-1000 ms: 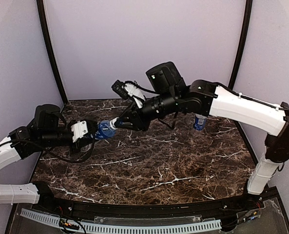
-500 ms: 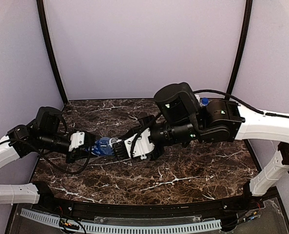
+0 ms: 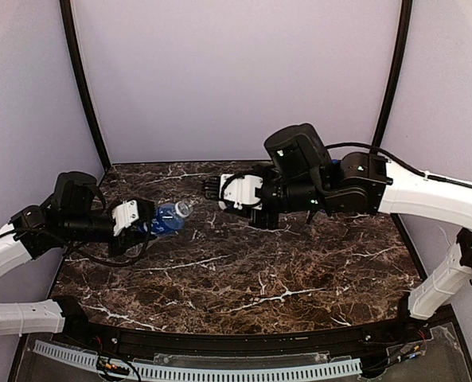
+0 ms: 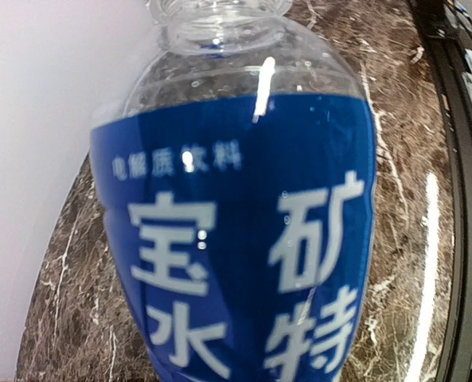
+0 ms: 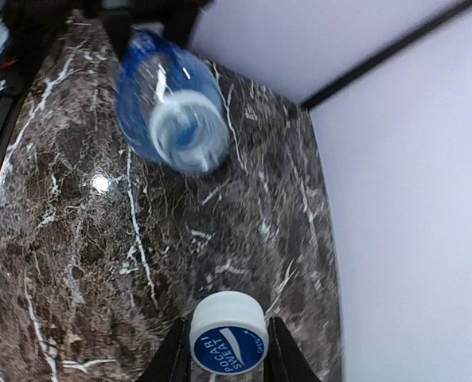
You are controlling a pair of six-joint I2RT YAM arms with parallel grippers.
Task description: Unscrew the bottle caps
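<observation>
My left gripper (image 3: 154,220) is shut on a blue-labelled clear bottle (image 3: 169,216) and holds it lying sideways above the table, neck to the right. The bottle fills the left wrist view (image 4: 243,239), hiding the fingers; its mouth (image 4: 220,9) is open. My right gripper (image 3: 210,191) is a short way right of the neck, shut on a small white cap with a blue printed top (image 5: 228,341). The right wrist view shows the cap between both fingers (image 5: 174,360), and the bottle's open mouth (image 5: 178,134) beyond. The other bottles and caps are hidden.
The dark marble table (image 3: 251,270) is bounded by lilac walls at the back and sides, with black corner posts (image 3: 84,87). The right arm's bulky wrist (image 3: 299,155) hangs over the back middle. A black rail (image 3: 243,350) runs along the near edge.
My right gripper was at the bottle's neck half a second ago; it has drawn back up and to the right with the cap. The left gripper still holds the bottle.
</observation>
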